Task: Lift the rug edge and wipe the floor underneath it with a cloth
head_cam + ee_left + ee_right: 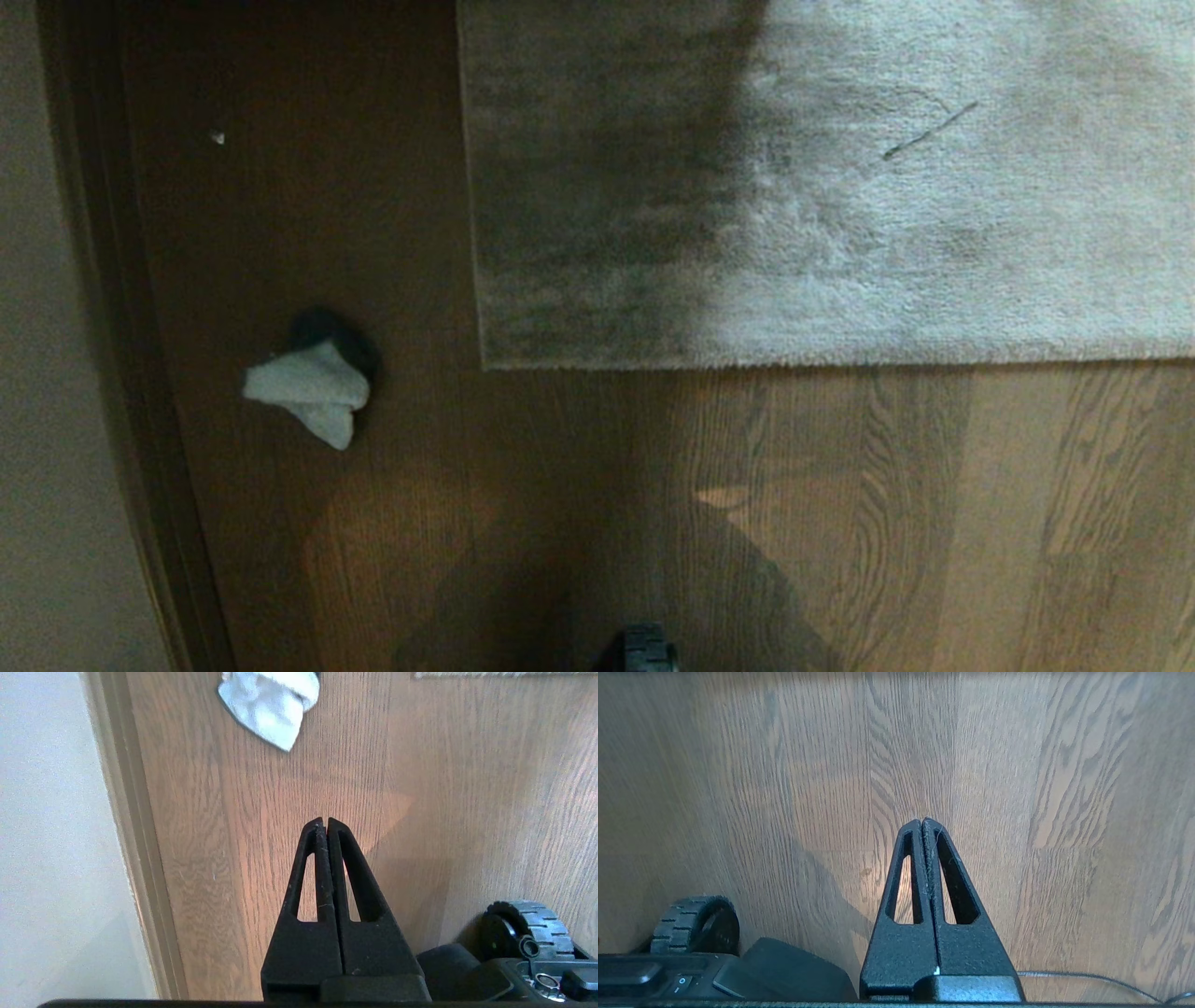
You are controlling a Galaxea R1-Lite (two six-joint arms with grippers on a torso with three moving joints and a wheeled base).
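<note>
nothing of the task looks begun, judging by how things lie: the rug is flat and the cloth lies loose. nearest, the left tool (325, 823) and the right tool (923, 823) each hang above bare floor (840, 504) with fingers pressed together, holding nothing; neither shows in the head view, where only a dark bit of the base (647, 651) pokes in at the near edge. a ridged wheel (528, 926) sits beside the left tool. further out on the robot's left, the cloth (311, 389) lies crumpled on the boards near the skirting board (140, 373), well apart from the rug. beyond, the rug edge (822, 360) runs straight to its near-left corner (485, 362).

the next move likely calls for opening the left tool and reaching to the cloth.

a dark patch behind the cloth is unclear; the rug is cut off far and right, and shadow hides its left part.
</note>
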